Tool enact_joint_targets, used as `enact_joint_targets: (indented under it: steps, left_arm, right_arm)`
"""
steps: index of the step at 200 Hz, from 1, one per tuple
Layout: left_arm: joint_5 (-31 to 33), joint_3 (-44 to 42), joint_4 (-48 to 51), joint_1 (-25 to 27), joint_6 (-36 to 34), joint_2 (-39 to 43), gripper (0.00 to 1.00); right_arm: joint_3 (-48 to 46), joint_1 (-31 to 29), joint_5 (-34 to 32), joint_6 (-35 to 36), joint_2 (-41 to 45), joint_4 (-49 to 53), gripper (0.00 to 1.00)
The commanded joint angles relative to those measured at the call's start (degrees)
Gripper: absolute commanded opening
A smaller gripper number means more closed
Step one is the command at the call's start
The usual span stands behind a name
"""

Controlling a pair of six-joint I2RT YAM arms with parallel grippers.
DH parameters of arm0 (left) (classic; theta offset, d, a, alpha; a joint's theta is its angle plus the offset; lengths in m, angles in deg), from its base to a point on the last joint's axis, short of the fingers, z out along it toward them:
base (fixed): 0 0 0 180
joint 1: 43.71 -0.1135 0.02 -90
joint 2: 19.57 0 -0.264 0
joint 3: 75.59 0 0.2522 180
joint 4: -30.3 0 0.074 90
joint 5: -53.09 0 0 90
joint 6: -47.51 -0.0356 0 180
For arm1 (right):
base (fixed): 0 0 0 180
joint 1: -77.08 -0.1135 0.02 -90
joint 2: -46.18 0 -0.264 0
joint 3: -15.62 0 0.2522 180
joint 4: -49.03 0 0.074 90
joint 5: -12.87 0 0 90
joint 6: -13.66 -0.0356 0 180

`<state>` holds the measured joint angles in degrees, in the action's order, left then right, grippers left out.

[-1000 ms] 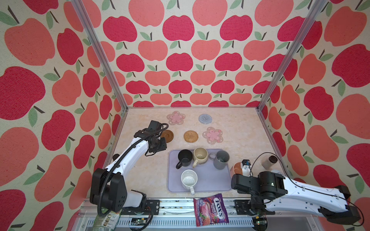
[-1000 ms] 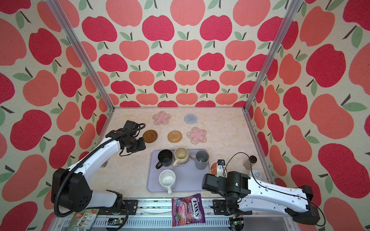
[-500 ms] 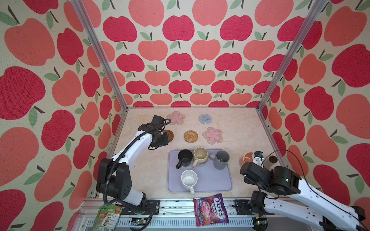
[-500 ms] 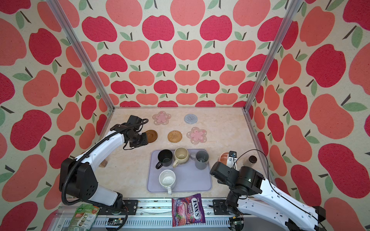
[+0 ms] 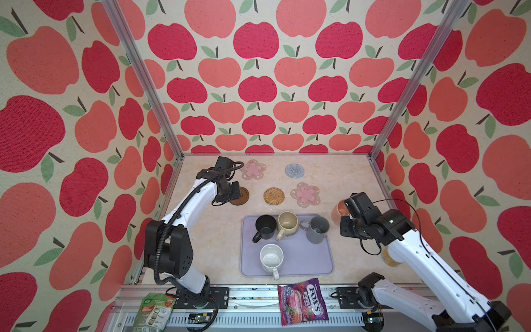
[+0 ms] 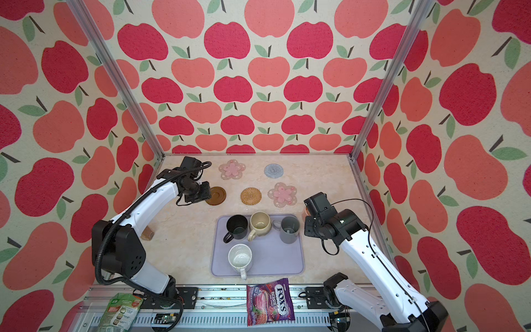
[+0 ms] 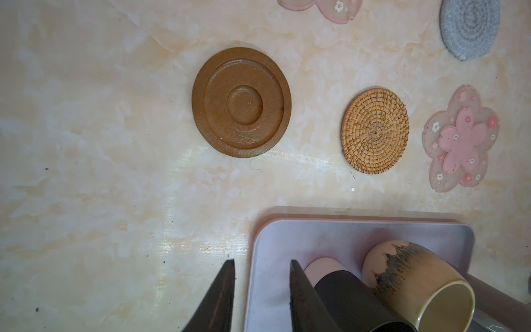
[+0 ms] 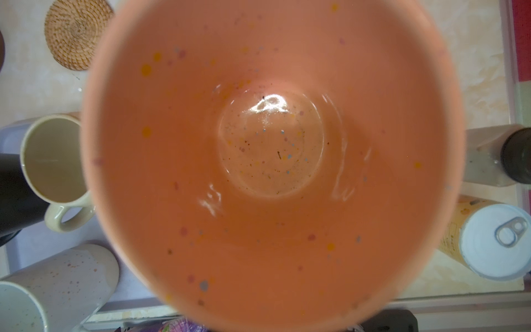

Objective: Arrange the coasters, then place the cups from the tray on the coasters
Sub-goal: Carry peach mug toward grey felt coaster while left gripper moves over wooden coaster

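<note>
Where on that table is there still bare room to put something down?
Bare table lies between the tray and the left arm, and in the far right corner beyond the grey-blue coaster. The tray's front right is free too. Crowded: black mug, beige mug and grey mug bunched along its far rim, and beside its right rim, where the orange mug is held.

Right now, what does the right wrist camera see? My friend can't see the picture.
The inside of an orange mug fills nearly the whole picture; it is empty, with tiny coloured speckles. Peeking round its edge are a beige mug, a speckled white mug, a woven coaster and a white-topped can.
</note>
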<state>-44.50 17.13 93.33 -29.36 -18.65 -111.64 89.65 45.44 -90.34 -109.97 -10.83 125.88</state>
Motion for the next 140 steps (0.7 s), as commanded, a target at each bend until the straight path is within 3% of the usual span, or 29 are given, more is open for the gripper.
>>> enact_joint_targets:
  steps: [1,35,140]
  left_arm:
    - [-0.81,2.42,2.39,-1.0,-1.73,-1.66,0.34]
    - [-1.97,4.49,2.64,-2.38,-2.03,-3.58,0.34]
    - [-3.81,10.51,3.82,-4.92,-3.26,-10.37,0.34]
  right_arm:
    - [3.91,3.29,2.6,6.59,-1.4,-6.39,0.0]
    - [6.92,6.36,5.48,10.15,-6.88,-9.13,0.0]
    - [15.44,7.67,9.67,18.1,-24.53,-21.75,0.0]
